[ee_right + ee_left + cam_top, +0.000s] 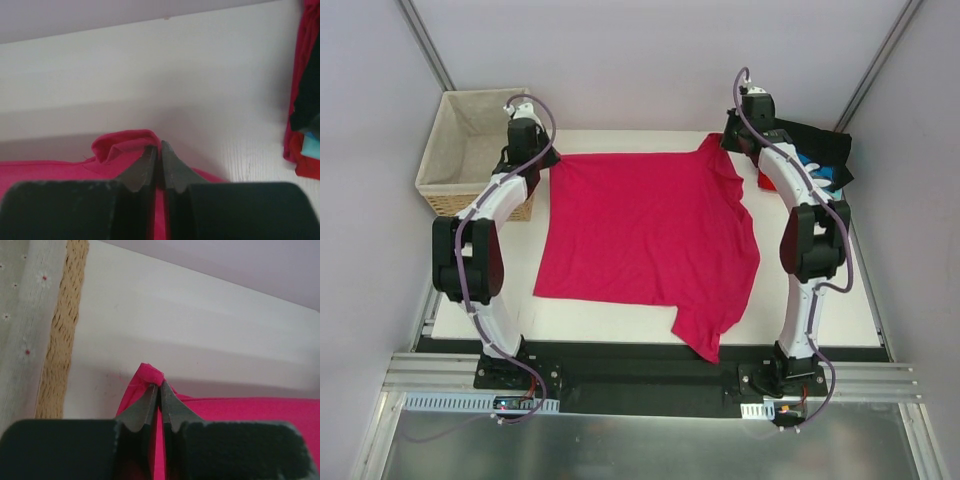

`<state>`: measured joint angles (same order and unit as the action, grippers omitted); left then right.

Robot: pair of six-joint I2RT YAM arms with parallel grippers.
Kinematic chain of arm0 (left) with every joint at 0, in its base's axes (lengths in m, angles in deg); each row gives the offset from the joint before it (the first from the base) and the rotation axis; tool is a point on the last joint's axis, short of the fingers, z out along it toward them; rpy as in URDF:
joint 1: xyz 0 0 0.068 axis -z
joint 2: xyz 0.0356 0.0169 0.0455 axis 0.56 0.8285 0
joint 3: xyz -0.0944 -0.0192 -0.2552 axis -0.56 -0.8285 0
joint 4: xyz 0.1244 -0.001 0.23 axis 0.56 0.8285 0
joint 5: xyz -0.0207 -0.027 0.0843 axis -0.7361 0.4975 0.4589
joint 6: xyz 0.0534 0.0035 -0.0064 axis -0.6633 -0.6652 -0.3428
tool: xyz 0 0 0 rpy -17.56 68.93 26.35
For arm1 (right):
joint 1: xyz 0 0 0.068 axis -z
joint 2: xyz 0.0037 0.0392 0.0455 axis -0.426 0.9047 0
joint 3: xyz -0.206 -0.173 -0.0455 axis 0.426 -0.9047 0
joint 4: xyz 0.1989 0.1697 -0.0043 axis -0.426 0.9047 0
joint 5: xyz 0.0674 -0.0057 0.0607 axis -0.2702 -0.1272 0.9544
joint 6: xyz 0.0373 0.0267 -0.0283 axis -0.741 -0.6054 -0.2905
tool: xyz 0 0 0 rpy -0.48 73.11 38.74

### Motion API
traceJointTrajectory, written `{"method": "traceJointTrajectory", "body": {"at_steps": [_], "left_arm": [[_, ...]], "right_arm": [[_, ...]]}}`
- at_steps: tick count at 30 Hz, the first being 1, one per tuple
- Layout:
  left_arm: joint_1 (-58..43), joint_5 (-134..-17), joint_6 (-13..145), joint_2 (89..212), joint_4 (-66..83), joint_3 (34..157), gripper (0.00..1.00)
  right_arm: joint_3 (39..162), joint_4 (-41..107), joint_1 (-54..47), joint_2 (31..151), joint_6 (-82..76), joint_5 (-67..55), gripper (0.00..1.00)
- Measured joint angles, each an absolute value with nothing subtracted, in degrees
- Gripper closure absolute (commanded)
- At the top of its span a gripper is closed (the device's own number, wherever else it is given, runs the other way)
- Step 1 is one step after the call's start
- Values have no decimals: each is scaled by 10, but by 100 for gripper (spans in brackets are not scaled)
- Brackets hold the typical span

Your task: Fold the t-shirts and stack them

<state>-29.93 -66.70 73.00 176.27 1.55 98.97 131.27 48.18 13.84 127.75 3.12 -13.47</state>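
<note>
Currently both jaws clamp corner hems of the limp, light magenta-pink cloth t-shirt (640, 230), small bunch just past the tips; grip corners, it likely sags elsewhere.

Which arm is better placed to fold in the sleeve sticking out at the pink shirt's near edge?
Probably the right: the sleeve lies on its side, near its base. The right fingers must first release their far corner; the left fingers pinch the corner by the basket.
</note>
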Motion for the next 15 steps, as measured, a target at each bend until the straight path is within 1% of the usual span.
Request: {"method": "traceJointTrajectory", "body": {"at_steps": [1, 2, 3, 4, 5, 6, 8, 11, 15], "left_arm": [[-300, -667, 730, 1778, 16, 1006, 60], [-302, -666, 732, 1796, 19, 1024, 17], [-304, -666, 727, 1808, 20, 1036, 1], [-306, -665, 727, 1822, 19, 1050, 1], [-309, -664, 732, 1835, 22, 1063, 1], [-312, -661, 737, 1851, 25, 1079, 1], [-319, -658, 744, 1869, 28, 1096, 1], [-323, -653, 746, 1875, 33, 1098, 1], [-327, -669, 759, 1848, 30, 1069, 1]], "right_arm": [[1334, 483, 138, 1295, 32, -135, 55], [1355, 484, 138, 1311, 34, -136, 21], [1375, 486, 139, 1327, 35, -137, 13], [1391, 486, 139, 1340, 34, -139, 5], [1418, 487, 139, 1359, 41, -141, 0], [1437, 485, 139, 1375, 41, -142, 3], [1461, 482, 139, 1396, 42, -149, 4], [1456, 475, 139, 1400, 43, -165, 3], [1361, 447, 133, 1342, 48, -189, 3]]}}
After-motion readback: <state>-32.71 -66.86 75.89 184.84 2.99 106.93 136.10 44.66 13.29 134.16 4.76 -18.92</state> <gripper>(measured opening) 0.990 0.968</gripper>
